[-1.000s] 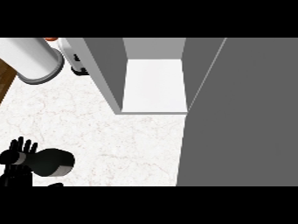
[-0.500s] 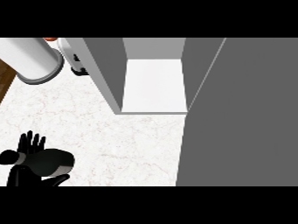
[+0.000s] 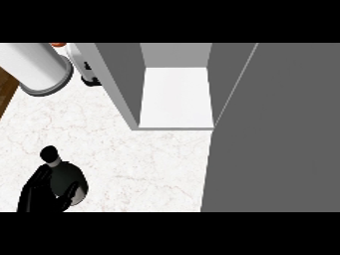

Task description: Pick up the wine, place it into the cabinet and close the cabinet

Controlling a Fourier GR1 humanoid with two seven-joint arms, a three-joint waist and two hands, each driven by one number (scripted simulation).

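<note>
Lower left of frame: my left hand is on the wine, fingers curled round the dark body, so it's held. Bottle looks tilted in the hand, neck and cap toward the top of frame. Right hand not visible. Cabinet is open at upper centre; its pale shelf lies up and right of the bottle, well apart. Door fills the right side. My read: the move runs diagonally up-right, bottle brought vertical, clearing the cabinet's near side wall. White canister at upper left is off the path.
</note>
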